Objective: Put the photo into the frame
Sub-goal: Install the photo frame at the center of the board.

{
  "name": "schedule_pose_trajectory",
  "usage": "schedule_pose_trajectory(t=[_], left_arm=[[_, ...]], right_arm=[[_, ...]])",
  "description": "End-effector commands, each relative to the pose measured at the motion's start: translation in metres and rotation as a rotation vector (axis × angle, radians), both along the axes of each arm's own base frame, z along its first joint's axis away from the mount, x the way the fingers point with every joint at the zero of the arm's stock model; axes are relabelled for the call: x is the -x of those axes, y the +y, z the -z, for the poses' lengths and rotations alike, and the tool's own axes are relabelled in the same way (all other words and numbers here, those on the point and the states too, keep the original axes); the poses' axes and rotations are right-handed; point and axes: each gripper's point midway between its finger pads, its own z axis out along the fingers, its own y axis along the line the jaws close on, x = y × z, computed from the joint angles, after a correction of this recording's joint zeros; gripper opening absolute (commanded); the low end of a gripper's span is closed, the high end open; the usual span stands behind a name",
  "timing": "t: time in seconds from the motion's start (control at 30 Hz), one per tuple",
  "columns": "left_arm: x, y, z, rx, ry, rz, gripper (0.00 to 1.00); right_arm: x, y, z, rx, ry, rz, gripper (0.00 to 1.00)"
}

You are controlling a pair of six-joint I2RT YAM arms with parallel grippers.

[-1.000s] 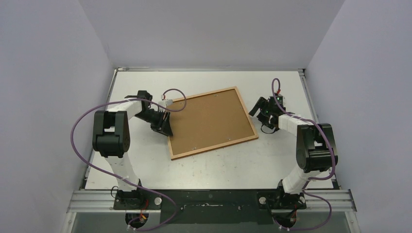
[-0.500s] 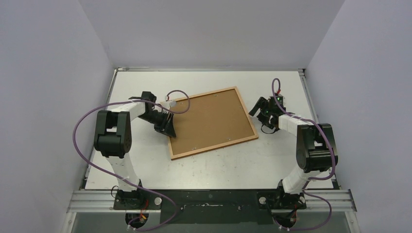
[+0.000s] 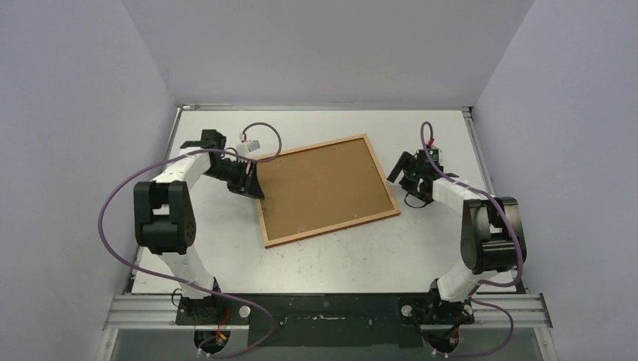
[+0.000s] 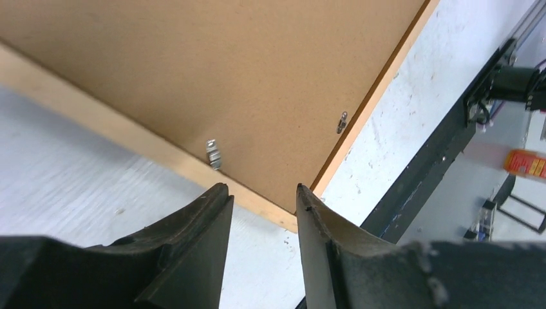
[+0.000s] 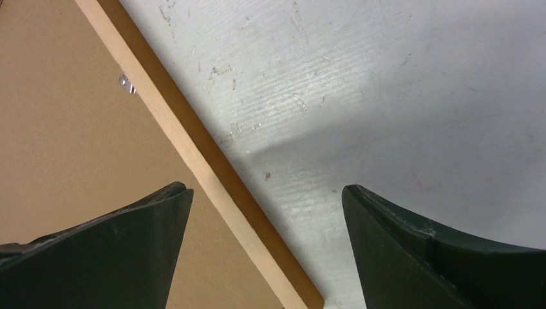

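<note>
The frame [image 3: 331, 229] lies face down in the middle of the table, a thin wooden rim around a plain brown fibreboard backing [image 3: 323, 184]. The photo is hidden. My left gripper [image 3: 253, 183] is at the frame's left rail, open by a narrow gap with nothing in it. In the left wrist view the left gripper [image 4: 261, 190] points at the rail [image 4: 129, 132] and a small metal clip [image 4: 213, 154]. My right gripper [image 3: 397, 172] hovers at the frame's right edge, open wide and empty. The right wrist view shows the right gripper [image 5: 264, 190] with the rail [image 5: 193, 148] between its fingers.
Purple cables loop from both arms; the left one arches over the frame's far-left corner [image 3: 259, 139]. Grey walls close in the white table [image 3: 338, 259] on three sides. A black mounting rail [image 3: 323, 308] runs along the near edge.
The left arm has lifted its gripper a little at the frame's left rail, its jaws a touch wider. The right arm has barely moved.
</note>
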Motion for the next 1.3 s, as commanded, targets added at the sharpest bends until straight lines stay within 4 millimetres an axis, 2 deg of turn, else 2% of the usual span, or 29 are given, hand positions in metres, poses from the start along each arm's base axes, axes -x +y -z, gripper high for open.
schedule_pose_trajectory(t=[0.0,0.07,0.13,0.2,0.27,0.37,0.43,0.53,0.63,0.77,0.97,1.27], left_arm=[[-0.006,0.025,-0.017,-0.014,-0.027,-0.074,0.41],[0.002,0.030,-0.006,-0.030,-0.006,-0.068,0.41],[0.011,0.030,0.004,-0.028,0.024,-0.053,0.41],[0.020,0.027,0.011,-0.009,0.047,-0.046,0.41],[0.028,0.024,0.017,0.007,0.065,-0.032,0.41],[0.033,0.022,0.024,0.016,0.073,-0.030,0.41],[0.031,0.021,0.027,0.018,0.073,-0.041,0.41],[0.026,0.021,0.031,0.011,0.075,-0.056,0.41],[0.019,0.021,0.036,0.006,0.084,-0.079,0.40],[0.013,0.020,0.044,0.001,0.092,-0.104,0.37],[0.012,0.019,0.058,-0.021,0.125,-0.127,0.31],[0.000,0.019,0.065,-0.036,0.133,-0.160,0.23]], right_arm=[[-0.014,0.003,-0.070,0.143,-0.149,-0.051,0.90],[-0.013,0.026,-0.090,0.183,-0.191,-0.111,0.90],[-0.007,0.059,-0.102,0.202,-0.212,-0.194,0.90],[0.003,0.101,-0.107,0.208,-0.230,-0.297,0.90],[0.014,0.143,-0.109,0.193,-0.253,-0.409,0.91],[0.031,0.208,-0.101,0.101,-0.262,-0.646,0.93],[0.041,0.242,-0.101,0.034,-0.274,-0.804,0.95],[0.065,0.282,-0.101,-0.021,-0.288,-1.030,0.97],[0.077,0.301,-0.099,-0.066,-0.281,-1.161,0.97],[0.092,0.314,-0.088,-0.123,-0.225,-1.287,0.93],[0.119,0.327,-0.054,-0.156,-0.105,-1.428,0.92],[0.152,0.331,-0.038,-0.197,-0.024,-1.545,0.92]])
